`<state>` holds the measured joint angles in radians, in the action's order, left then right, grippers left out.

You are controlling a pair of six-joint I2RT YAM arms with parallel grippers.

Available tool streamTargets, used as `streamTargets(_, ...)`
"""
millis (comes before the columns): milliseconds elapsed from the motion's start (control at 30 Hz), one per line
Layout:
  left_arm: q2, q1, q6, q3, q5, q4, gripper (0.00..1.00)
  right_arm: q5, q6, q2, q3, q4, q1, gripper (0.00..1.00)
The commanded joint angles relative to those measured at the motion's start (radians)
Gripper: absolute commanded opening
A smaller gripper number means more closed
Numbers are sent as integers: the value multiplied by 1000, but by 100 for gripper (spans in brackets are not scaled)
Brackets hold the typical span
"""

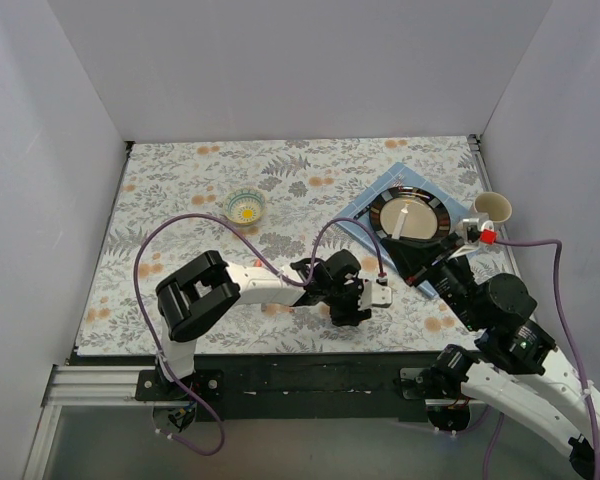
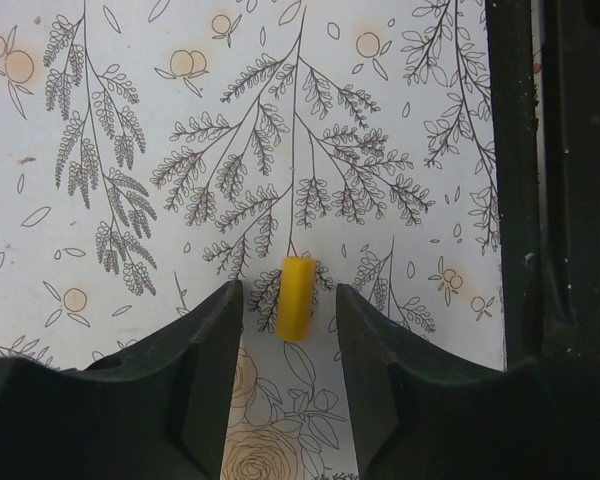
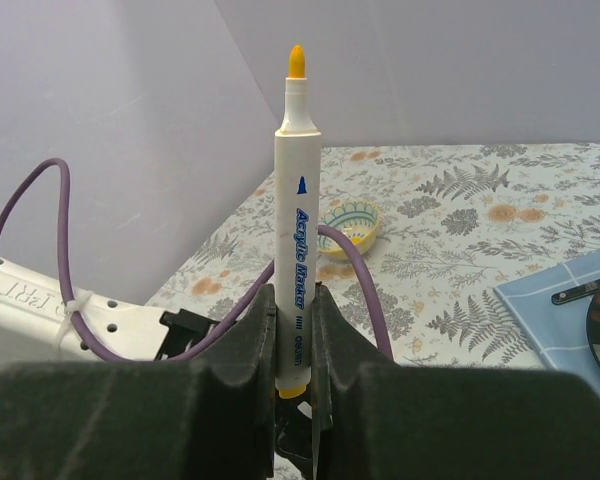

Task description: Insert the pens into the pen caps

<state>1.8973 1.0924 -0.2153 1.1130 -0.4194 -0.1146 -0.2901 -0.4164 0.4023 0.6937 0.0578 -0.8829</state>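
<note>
Risks from here: roll or skid of the short yellow plastic cap under off-centre closure, being round and slightly nearer one side of the open left jaws, touched by neither; wrong-end presentation, open end not discernible; tilt of the white-barrelled, yellow-nibbed acrylic marker under insertion load, clamped only near its tail by the closed right jaws. Cap flat on the floral-patterned surface, near-left of the dark round plate, long axis parallel to the jaw gap. Marker apparently high above the surface, upright in the wrist view, nib uppermost, long axis judged roughly perpendicular to the surface.
</note>
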Motion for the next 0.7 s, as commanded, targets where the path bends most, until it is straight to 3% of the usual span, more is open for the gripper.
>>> streamTargets(0,32,20,19,16,59,-7,37,-23,16,-26,18,-24,2,1)
streamTargets(400,25,106,-36,-58,226,-10,22,-27,11,-56,15,-13,2,1)
streamTargets(667,-11,106,-27,-113,326,-19,33,-18,5,-59,4,-29,2,1)
